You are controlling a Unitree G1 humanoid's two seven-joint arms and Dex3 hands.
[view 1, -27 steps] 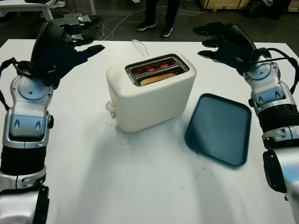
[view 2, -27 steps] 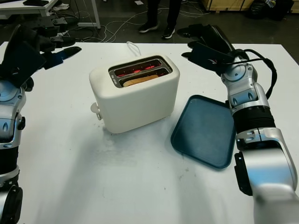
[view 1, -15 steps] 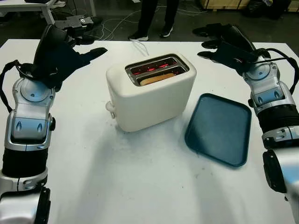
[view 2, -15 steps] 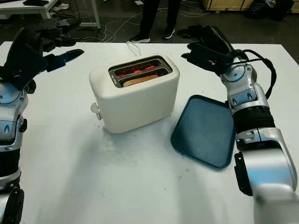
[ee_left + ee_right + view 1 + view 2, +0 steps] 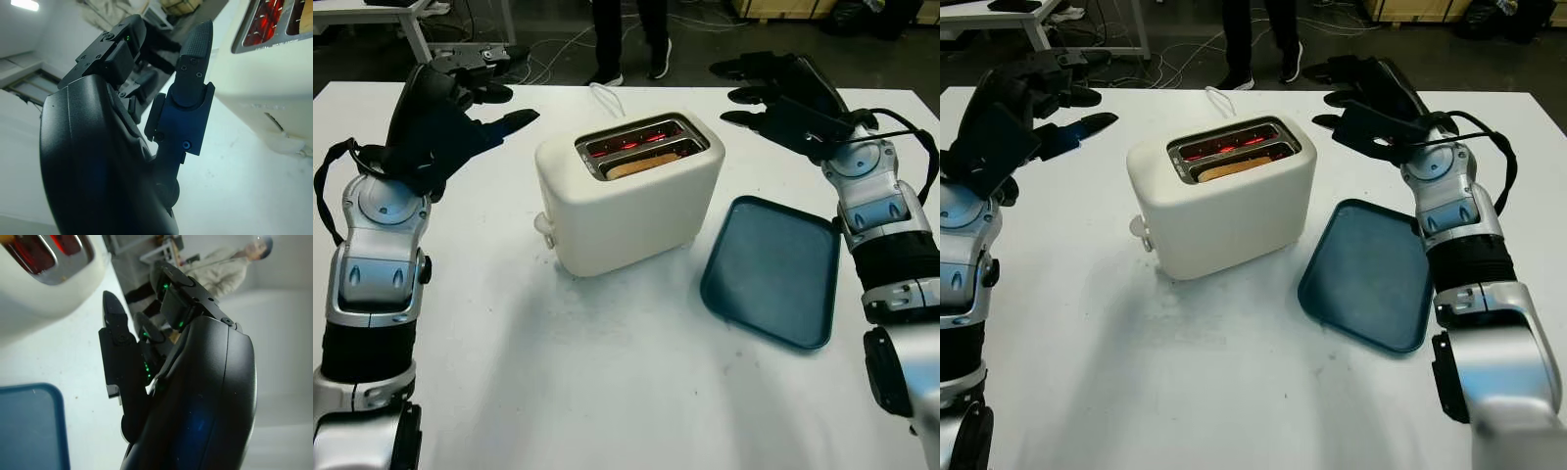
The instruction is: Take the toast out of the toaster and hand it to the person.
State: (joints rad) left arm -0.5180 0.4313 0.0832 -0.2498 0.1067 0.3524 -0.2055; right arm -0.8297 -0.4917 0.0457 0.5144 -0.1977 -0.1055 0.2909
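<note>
A slice of browned toast point(image 5: 641, 164) sits in the near slot of the cream plastic toaster point(image 5: 631, 196) on the white surface point(image 5: 607, 372). The left hand point(image 5: 460, 103) and right hand point(image 5: 773, 93), both open and holding nothing, hover either side of it

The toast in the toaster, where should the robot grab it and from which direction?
Probably by the toast's top edge, coming straight down from above: it stands on edge in the nearer slot of the toaster, barely at the rim, the slot walls covering its faces. Pinch across its thin faces.
</note>
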